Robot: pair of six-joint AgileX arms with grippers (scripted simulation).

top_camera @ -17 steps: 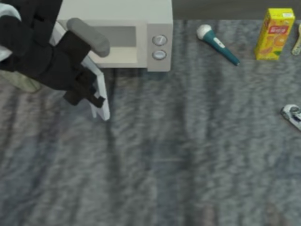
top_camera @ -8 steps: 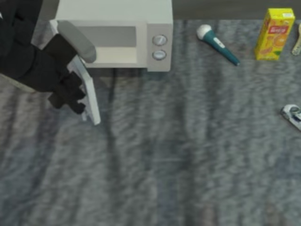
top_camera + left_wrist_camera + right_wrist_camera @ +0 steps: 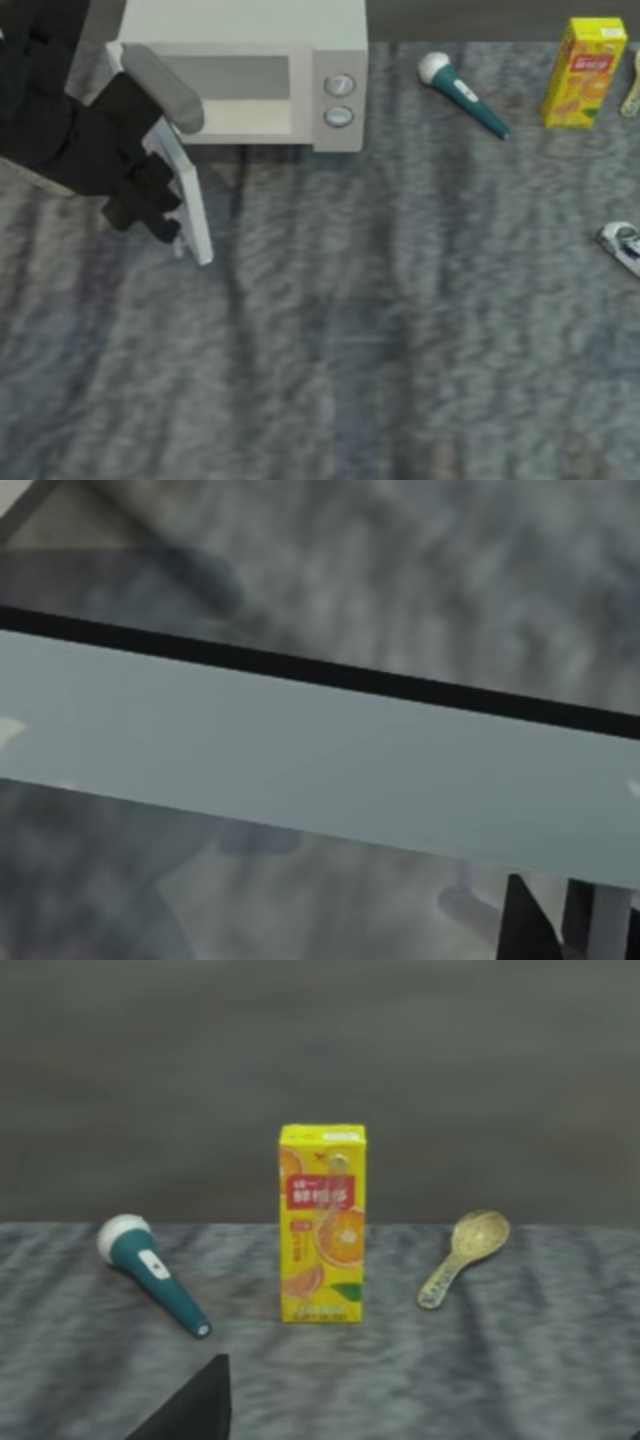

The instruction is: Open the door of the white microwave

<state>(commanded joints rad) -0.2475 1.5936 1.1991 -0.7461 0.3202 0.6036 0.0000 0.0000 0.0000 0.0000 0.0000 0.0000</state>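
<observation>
A pale grey-blue door (image 3: 320, 770) panel with a black edge crosses the grey table (image 3: 450, 580).

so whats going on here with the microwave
The left arm is working on the white microwave at the back left of the table. Its gripper is at the free edge of the door, which stands swung well out from the front, so the cavity shows open. The right arm is out of the top view; its wrist camera faces a yellow juice carton, a teal microphone and a spoon, all untouched.
</observation>
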